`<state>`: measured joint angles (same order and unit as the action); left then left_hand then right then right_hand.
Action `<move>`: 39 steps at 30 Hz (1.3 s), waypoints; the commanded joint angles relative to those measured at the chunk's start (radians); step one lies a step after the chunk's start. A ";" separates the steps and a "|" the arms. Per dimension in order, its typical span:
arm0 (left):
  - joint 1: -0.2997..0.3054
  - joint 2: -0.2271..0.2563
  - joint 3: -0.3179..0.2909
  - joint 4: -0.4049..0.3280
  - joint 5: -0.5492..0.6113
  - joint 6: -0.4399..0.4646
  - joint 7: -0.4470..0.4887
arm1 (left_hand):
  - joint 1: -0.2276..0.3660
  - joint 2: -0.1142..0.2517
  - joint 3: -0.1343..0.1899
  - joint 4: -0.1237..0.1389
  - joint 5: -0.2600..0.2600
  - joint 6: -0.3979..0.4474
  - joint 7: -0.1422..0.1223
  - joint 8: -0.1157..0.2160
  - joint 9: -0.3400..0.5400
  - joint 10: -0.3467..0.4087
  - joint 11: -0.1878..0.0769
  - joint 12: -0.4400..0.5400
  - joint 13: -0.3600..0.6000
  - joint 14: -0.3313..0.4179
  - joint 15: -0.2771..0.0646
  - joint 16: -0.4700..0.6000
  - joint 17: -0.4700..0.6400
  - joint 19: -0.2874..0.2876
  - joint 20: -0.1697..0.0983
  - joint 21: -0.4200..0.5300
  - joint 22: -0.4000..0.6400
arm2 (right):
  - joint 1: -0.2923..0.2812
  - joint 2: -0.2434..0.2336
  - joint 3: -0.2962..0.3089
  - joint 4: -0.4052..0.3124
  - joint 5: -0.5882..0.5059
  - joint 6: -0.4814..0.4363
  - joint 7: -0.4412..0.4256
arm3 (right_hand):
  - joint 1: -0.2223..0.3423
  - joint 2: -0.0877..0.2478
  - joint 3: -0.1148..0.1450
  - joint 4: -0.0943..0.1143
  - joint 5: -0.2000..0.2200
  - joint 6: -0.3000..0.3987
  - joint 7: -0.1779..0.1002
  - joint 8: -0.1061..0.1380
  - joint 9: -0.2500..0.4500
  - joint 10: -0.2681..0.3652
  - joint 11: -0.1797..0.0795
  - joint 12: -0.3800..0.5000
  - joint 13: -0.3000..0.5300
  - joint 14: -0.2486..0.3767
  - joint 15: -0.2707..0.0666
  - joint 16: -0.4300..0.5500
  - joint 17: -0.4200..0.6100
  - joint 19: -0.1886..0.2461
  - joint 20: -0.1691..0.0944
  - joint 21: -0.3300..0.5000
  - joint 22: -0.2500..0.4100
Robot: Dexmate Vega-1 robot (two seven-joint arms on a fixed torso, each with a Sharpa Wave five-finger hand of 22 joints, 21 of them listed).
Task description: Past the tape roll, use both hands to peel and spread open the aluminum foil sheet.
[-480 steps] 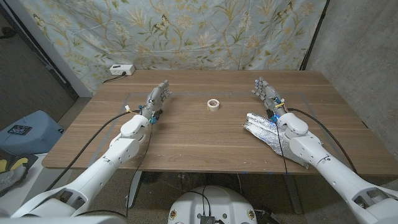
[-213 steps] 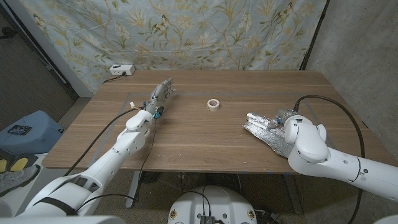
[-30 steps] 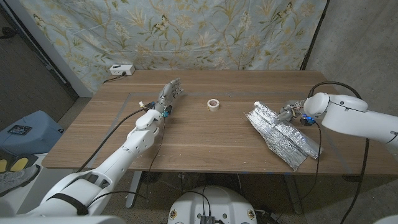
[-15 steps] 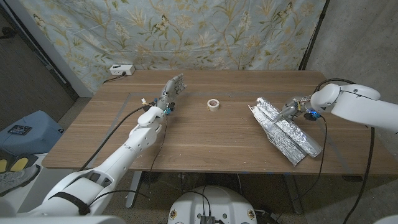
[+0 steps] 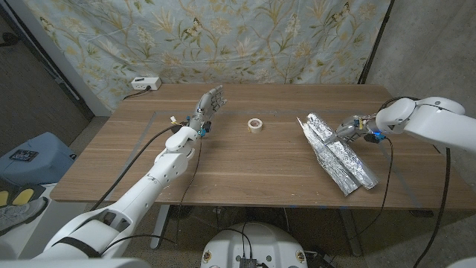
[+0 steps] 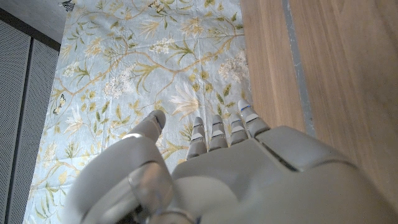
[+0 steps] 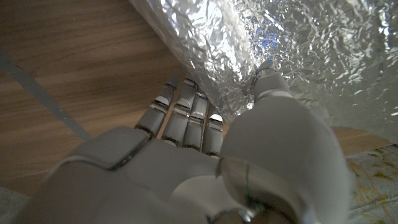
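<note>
Foil sheet (image 5: 336,152), crumpled and folded into a long strip, lies on the right part of the wooden table (image 5: 245,167); its long axis runs diagonally from the far end near table centre to the near right edge. Right hand (image 5: 349,128) pinches its upper edge, fingertips mostly visible beside the foil in the wrist view. Tape roll (image 5: 256,124) sits well left. Left hand (image 5: 208,104) hovers with fingers spread, holding nothing.

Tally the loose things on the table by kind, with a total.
Tape roll: 1
Aluminum foil sheet, folded and crinkled: 1
White box at the far left edge: 1
Total: 3
</note>
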<state>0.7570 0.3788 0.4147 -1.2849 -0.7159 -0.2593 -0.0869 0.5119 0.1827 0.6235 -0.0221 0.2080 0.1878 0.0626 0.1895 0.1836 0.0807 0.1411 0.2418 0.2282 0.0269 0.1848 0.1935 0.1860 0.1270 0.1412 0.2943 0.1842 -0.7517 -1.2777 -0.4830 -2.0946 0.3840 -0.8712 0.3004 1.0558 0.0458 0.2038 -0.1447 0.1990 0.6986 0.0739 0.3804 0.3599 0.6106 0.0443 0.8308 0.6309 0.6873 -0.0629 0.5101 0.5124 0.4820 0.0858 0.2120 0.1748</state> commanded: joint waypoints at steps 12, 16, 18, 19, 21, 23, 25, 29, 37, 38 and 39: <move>0.010 0.005 -0.004 -0.026 -0.035 0.011 -0.029 | 0.000 0.004 0.006 -0.005 0.008 0.012 -0.001 0.007 0.006 0.008 -0.001 0.009 0.004 0.008 0.003 0.009 0.002 0.010 0.005 -0.004 0.003 | 0.052 0.077 0.003 0.103 0.150 0.000 -0.006 | 0.020 0.038 0.010 0.003 -0.008 0.008 0.021 -0.003 0.009 0.057 -0.031 0.049 0.040 0.025 -0.002 -0.006 0.004 0.051 0.037 0.019 0.002; 0.003 0.000 -0.004 -0.006 -0.042 0.009 -0.042 | -0.001 0.004 0.007 -0.004 0.008 0.013 -0.002 0.006 0.006 0.010 -0.002 0.010 0.004 0.009 0.004 0.009 0.003 0.012 0.005 -0.004 0.003 | 0.061 0.090 0.002 0.122 0.171 -0.001 -0.009 | 0.021 0.039 0.011 0.001 -0.009 0.008 0.027 -0.004 0.011 0.055 -0.025 0.048 0.040 0.028 -0.001 -0.007 0.005 0.063 0.046 0.022 0.002; 0.000 -0.001 -0.003 -0.001 -0.041 0.008 -0.045 | -0.001 0.004 0.007 -0.004 0.008 0.013 -0.002 0.006 0.006 0.011 -0.003 0.010 0.004 0.011 0.003 0.009 0.003 0.012 0.004 -0.005 0.003 | 0.061 0.099 0.007 0.137 0.190 0.001 -0.009 | 0.021 0.040 0.011 0.001 -0.010 0.007 0.032 -0.006 0.012 0.056 -0.022 0.050 0.041 0.031 0.002 -0.007 0.006 0.080 0.055 0.026 0.002; -0.002 -0.003 -0.003 0.003 -0.042 0.008 -0.048 | -0.001 0.004 0.007 -0.004 0.008 0.013 -0.002 0.006 0.006 0.011 -0.003 0.010 0.004 0.011 0.003 0.010 0.003 0.012 0.005 -0.005 0.003 | 0.059 0.103 0.010 0.145 0.201 0.002 -0.011 | 0.021 0.040 0.011 0.001 -0.010 0.007 0.032 -0.006 0.013 0.055 -0.021 0.051 0.042 0.033 0.004 -0.007 0.006 0.081 0.056 0.027 0.002; -0.005 -0.004 -0.003 0.009 -0.044 0.009 -0.054 | -0.001 0.004 0.007 -0.004 0.008 0.013 -0.001 0.006 0.006 0.011 -0.003 0.010 0.005 0.012 0.004 0.010 0.003 0.012 0.005 -0.005 0.003 | 0.058 0.109 0.014 0.159 0.217 0.006 -0.014 | 0.021 0.041 0.011 0.001 -0.010 0.007 0.035 -0.007 0.014 0.055 -0.019 0.052 0.043 0.035 0.005 -0.008 0.006 0.090 0.057 0.029 0.002; -0.007 -0.006 -0.002 0.011 -0.046 0.011 -0.056 | -0.001 0.004 0.008 -0.004 0.009 0.013 -0.001 0.006 0.006 0.011 -0.001 0.010 0.005 0.012 0.004 0.010 0.003 0.012 0.005 -0.005 0.003 | 0.055 0.114 0.019 0.171 0.233 0.012 -0.017 | 0.021 0.041 0.011 0.001 -0.010 0.009 0.036 -0.007 0.014 0.055 -0.019 0.052 0.043 0.037 0.006 -0.007 0.007 0.098 0.059 0.031 0.002; -0.009 -0.005 -0.002 0.013 -0.047 0.014 -0.058 | -0.002 0.004 0.008 -0.004 0.009 0.013 -0.001 0.006 0.007 0.012 -0.002 0.010 0.005 0.013 0.003 0.010 0.003 0.012 0.004 -0.006 0.003 | 0.051 0.119 0.024 0.181 0.249 0.016 -0.022 | 0.020 0.042 0.012 0.002 -0.011 0.009 0.040 -0.007 0.015 0.054 -0.019 0.052 0.042 0.042 0.004 -0.008 0.006 0.107 0.058 0.033 0.003; -0.011 -0.002 -0.001 0.009 -0.050 0.023 -0.065 | -0.001 0.004 0.008 -0.005 0.009 0.013 0.000 0.006 0.007 0.012 0.000 0.010 0.005 0.013 0.003 0.009 0.003 0.013 0.005 -0.006 0.003 | 0.042 0.125 0.037 0.200 0.282 0.024 -0.032 | 0.020 0.044 0.012 0.002 -0.011 0.011 0.041 -0.007 0.017 0.056 -0.019 0.055 0.046 0.050 0.006 -0.006 0.008 0.117 0.059 0.035 0.003; 0.001 0.032 0.010 -0.085 -0.033 0.096 -0.010 | 0.002 0.000 0.010 -0.011 0.011 0.015 0.004 0.006 0.007 0.013 -0.001 0.011 0.006 0.016 0.002 0.009 0.002 0.013 0.006 -0.007 0.003 | 0.025 0.132 0.058 0.224 0.336 0.034 -0.057 | 0.018 0.045 0.012 0.002 -0.013 0.016 0.045 -0.007 0.020 0.063 -0.023 0.060 0.046 0.062 0.004 -0.006 0.008 0.131 0.058 0.036 0.003; 0.008 0.045 0.012 -0.123 -0.024 0.130 0.028 | 0.009 -0.009 0.011 -0.025 0.014 0.019 0.008 0.006 0.006 0.022 0.004 0.015 0.006 0.028 0.005 0.010 -0.001 0.028 0.014 -0.003 0.003 | 0.025 0.134 0.058 0.226 0.340 0.035 -0.061 | 0.018 0.046 0.013 0.002 -0.013 0.015 0.045 -0.007 0.021 0.065 -0.024 0.060 0.045 0.062 0.003 -0.007 0.009 0.132 0.057 0.036 0.003; 0.015 0.055 0.013 -0.157 -0.018 0.156 0.061 | 0.014 -0.015 0.012 -0.036 0.016 0.025 0.015 0.008 0.006 0.030 0.004 0.018 0.007 0.038 0.006 0.011 -0.003 0.031 0.015 -0.003 0.003 | 0.027 0.136 0.057 0.227 0.342 0.035 -0.064 | 0.018 0.046 0.013 0.002 -0.013 0.017 0.045 -0.007 0.021 0.067 -0.024 0.060 0.045 0.062 0.004 -0.007 0.009 0.133 0.058 0.036 0.003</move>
<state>0.7499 0.3860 0.4164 -1.3006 -0.7609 -0.2199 -0.1392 0.5119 0.1826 0.6318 -0.0365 0.2157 0.2010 0.0652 0.1895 0.1886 0.0918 0.1410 0.2509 0.2302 0.0460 0.1846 0.1950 0.1858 0.1421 0.1486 0.2883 0.1842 -0.7142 -1.1587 -0.4435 -1.9015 0.6632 -0.8480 0.2648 1.0461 0.0555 0.2052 -0.1427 0.1914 0.7074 0.1114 0.3716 0.3784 0.6339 0.0568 0.8308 0.6308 0.7353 -0.0571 0.4987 0.5173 0.6034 0.1464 0.2441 0.1746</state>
